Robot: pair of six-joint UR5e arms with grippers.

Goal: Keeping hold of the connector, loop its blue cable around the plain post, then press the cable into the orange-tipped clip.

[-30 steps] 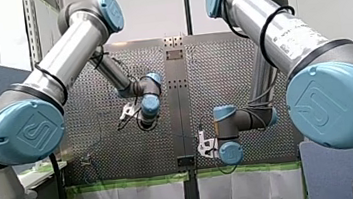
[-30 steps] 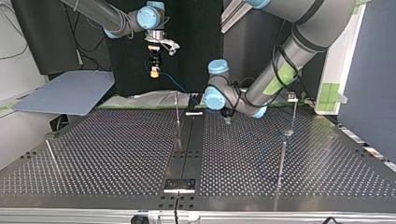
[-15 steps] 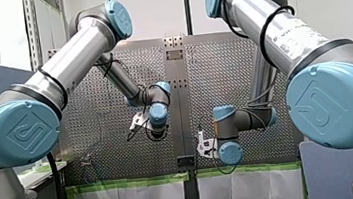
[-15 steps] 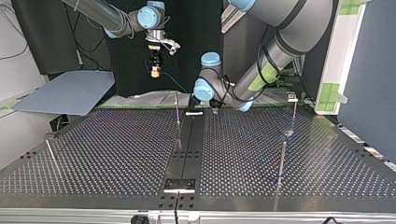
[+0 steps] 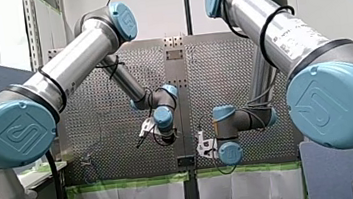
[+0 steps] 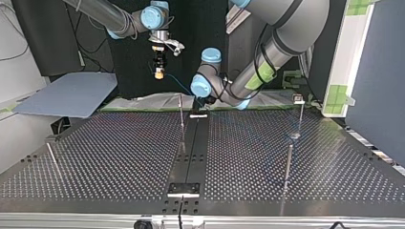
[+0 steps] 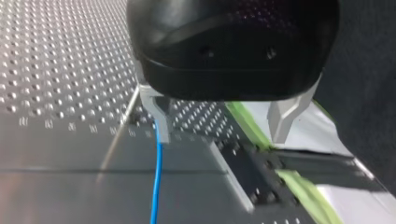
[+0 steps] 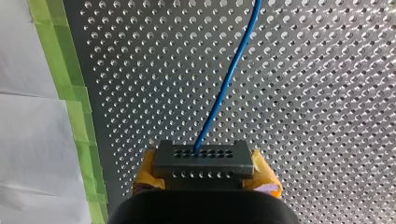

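- Yellow pads (image 8: 145, 173) of my right gripper (image 8: 203, 179), nearest the right wrist camera, are closed on the grey connector (image 8: 203, 159), with one pad against each of its ends.
- From the connector's holed face the blue cable (image 8: 228, 81) runs away over the perforated table (image 8: 327, 102). A strip of green tape (image 8: 60, 70) borders the table on one side.
- Left wrist view: my left gripper (image 7: 222, 134) is spread wide, its metal fingers (image 7: 283, 119) well apart with nothing between them. The blue cable meets the tip of one finger and appears to touch it, though the contact is not clear.
- Top view, mid-table: the plain post (image 6: 182, 119) stands upright beside the table's central strip.
- Top view, just beyond the post: my left gripper sits low over the table's far edge.
- Top view, farthest: my right gripper is held high, past the far edge. The blue cable slopes down from it toward my left gripper.
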